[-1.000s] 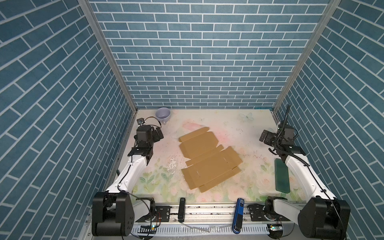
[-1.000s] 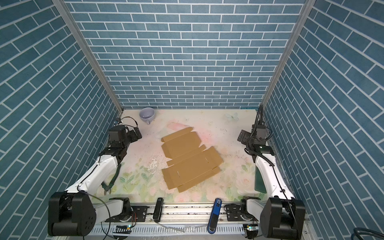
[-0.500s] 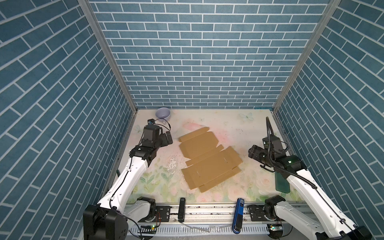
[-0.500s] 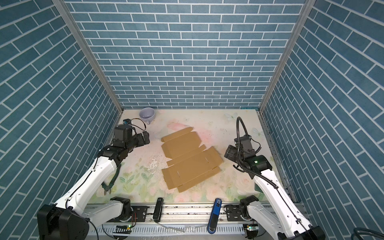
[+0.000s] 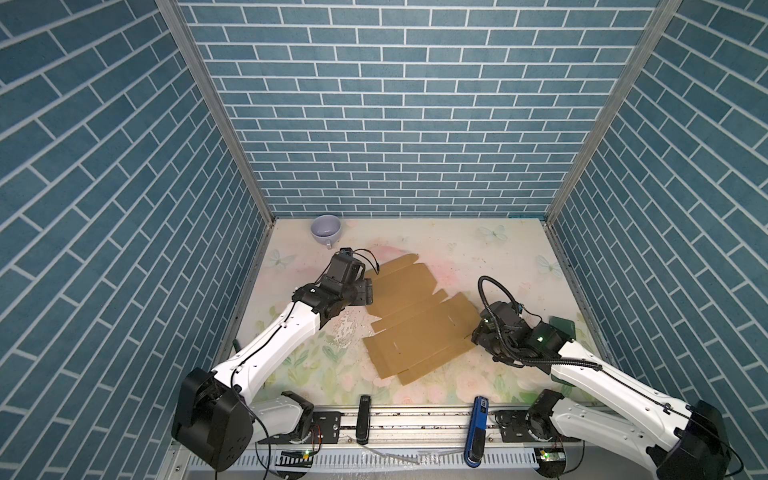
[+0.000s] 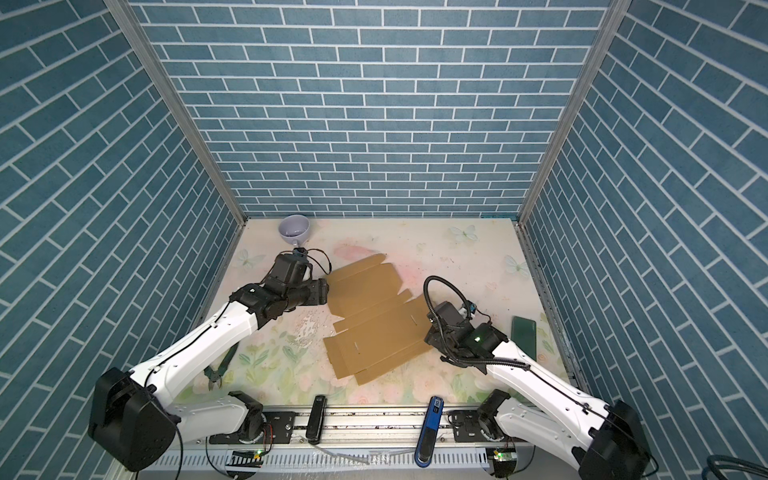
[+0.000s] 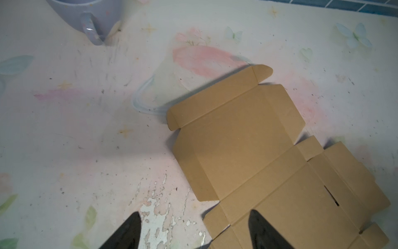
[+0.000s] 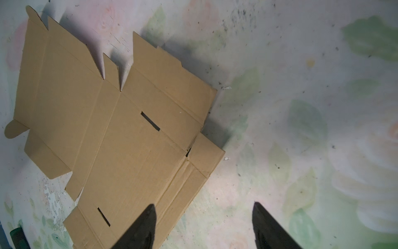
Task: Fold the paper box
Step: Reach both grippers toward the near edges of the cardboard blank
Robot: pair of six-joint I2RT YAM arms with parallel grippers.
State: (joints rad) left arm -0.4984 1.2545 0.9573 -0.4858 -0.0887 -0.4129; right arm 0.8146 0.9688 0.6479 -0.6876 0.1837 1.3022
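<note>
Flat, creased tan-cardboard paper box [image 5: 419, 324]

The paper box [image 5: 419, 316] lies flat across the middle of the table [image 5: 478, 249]. Bare table runs along the far edge to the far right corner, and in a strip along the front edge. A lavender mug [image 5: 326, 228] stands in the far left corner, apart from the box. A dark green slab [image 6: 523, 332] lies by the right edge, and pliers [image 6: 220, 368] lie by the left edge. The left claw [image 7: 193, 212] and right claw [image 8: 204, 204], jaws spread, hover above the table near the box's left and right sides.
</note>
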